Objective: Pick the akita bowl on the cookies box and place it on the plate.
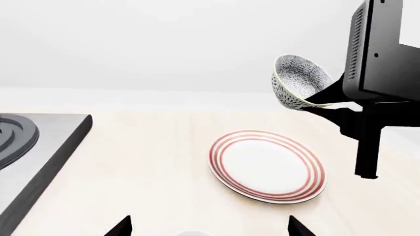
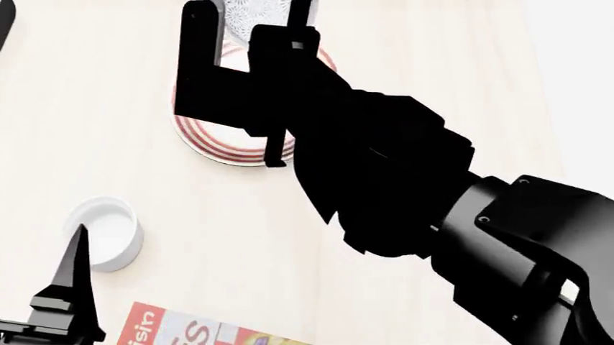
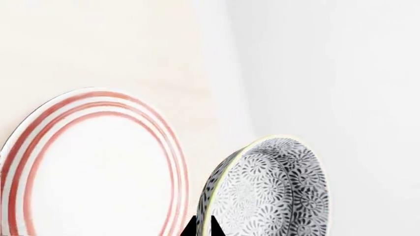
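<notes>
The right gripper's fingers (image 1: 328, 101) pinch the rim of the akita bowl (image 1: 298, 81), holding it tipped on its side in the air above the plate (image 1: 268, 165). The right arm (image 2: 384, 165) stretches forward over the worktop (image 2: 115, 108). The left gripper (image 2: 67, 287) stands spread, grasping nothing, near a white cup (image 2: 106, 233) and the cookies box (image 2: 192, 330).

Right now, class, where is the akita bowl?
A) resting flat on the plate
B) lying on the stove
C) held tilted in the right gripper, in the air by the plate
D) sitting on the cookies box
C: the left wrist view shows the akita bowl tipped on edge, clamped by the right gripper, above the plate.
</notes>
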